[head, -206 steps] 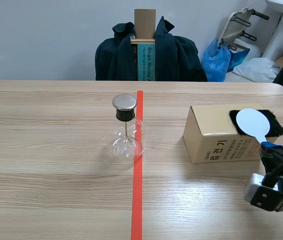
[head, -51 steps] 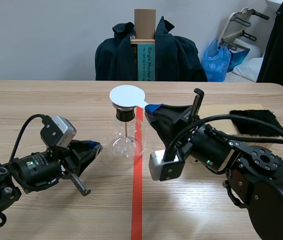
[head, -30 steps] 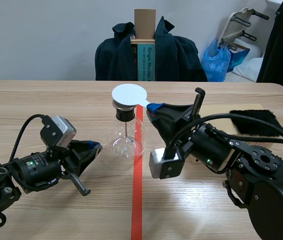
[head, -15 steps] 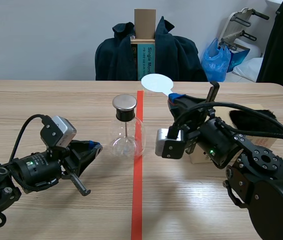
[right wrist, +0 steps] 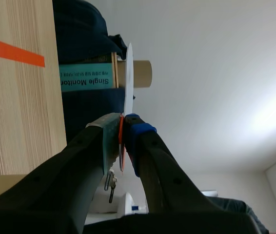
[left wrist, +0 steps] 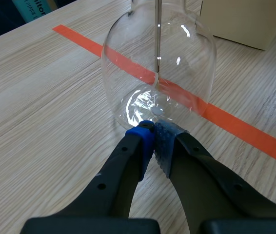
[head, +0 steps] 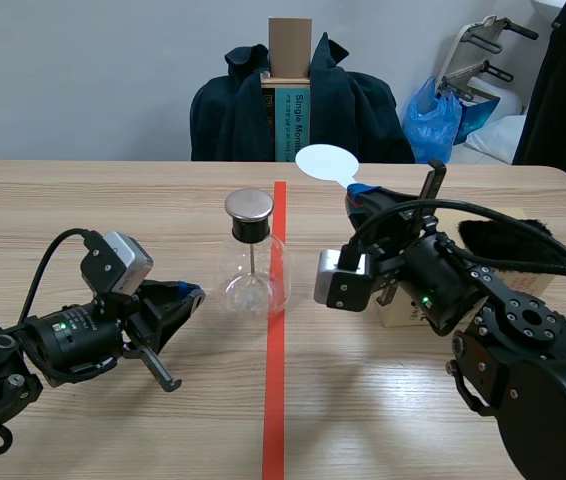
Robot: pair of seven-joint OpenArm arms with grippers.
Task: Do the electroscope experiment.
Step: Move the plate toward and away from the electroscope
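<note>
The right hand [head: 360, 192], clamped on the handle of the white disc [head: 325, 161], holds it raised just right of the glass electroscope [head: 253, 268] on the tabletop [head: 103, 215], the flask's base just ahead of the left hand [left wrist: 152, 132], closed on nothing.

Scene and close left wrist views share the flask [head: 253, 280].

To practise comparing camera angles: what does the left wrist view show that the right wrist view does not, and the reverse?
Only the left wrist view: the glass flask with its metal rod, just ahead of the shut left end effector, and a cardboard box corner. Only the right wrist view: the white disc, edge-on, gripped in the right end effector, and a pale wall. Both: the wooden table, orange tape and teal box.
</note>
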